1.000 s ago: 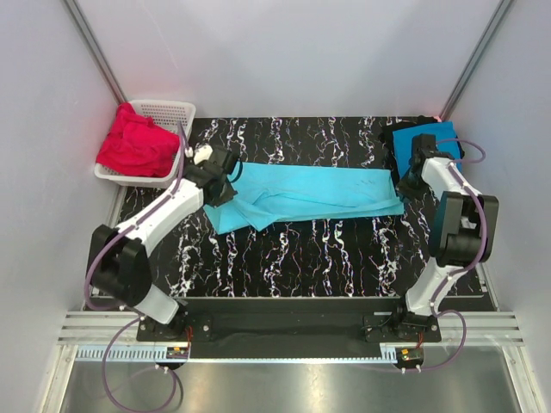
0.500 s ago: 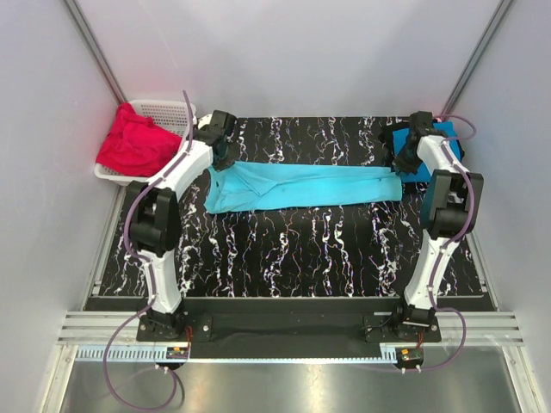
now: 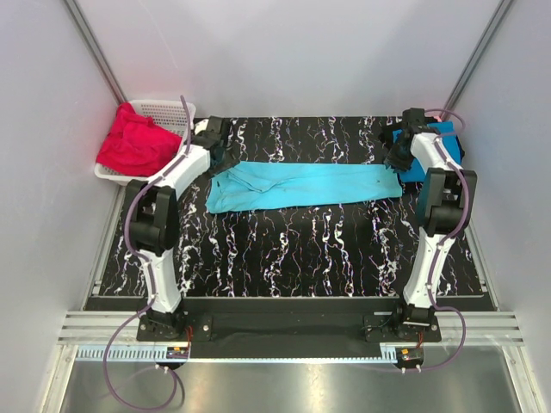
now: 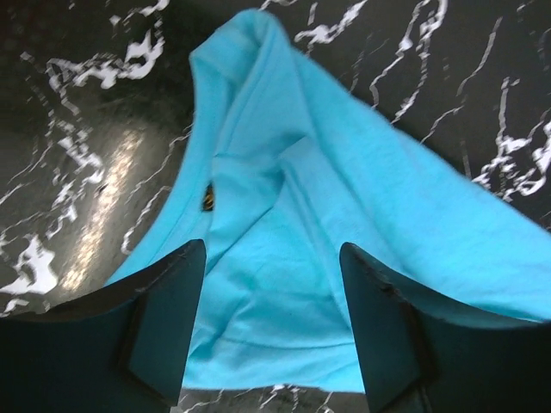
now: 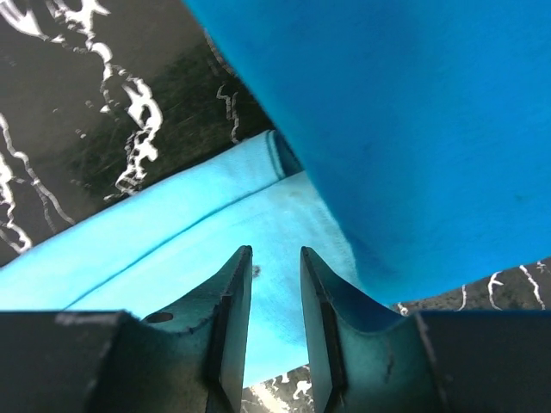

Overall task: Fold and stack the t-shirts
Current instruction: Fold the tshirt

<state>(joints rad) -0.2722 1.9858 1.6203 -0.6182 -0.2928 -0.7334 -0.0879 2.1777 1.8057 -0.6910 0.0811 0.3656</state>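
- The spread t-shirt [image 3: 301, 185] lies across the far middle of the table [image 3: 301, 258].
- The basket [image 3: 172, 112] stands far left, with bunched t-shirts [image 3: 133, 142] in it.
- The folded t-shirt [image 5: 413, 129] lies far right, just beside the spread one's right end.
- The left gripper [image 4: 271, 258] is over its left end, the right gripper [image 5: 274, 254] over its right.

The counter [image 3: 293, 258] is a black slab with white marble veins, and it stands inside a booth of plain pale grey walls [image 3: 284, 52], where two slim metal posts [image 3: 95, 47] run up slantwise in the far corners. Along the near edge of the counter lies a ribbed aluminium rail [image 3: 284, 329], and below it a brushed metal sheet [image 3: 284, 387] shines dully. The light is soft and even, and in the left wrist view it gives a pale glare [image 4: 103, 206] on the dark surface.
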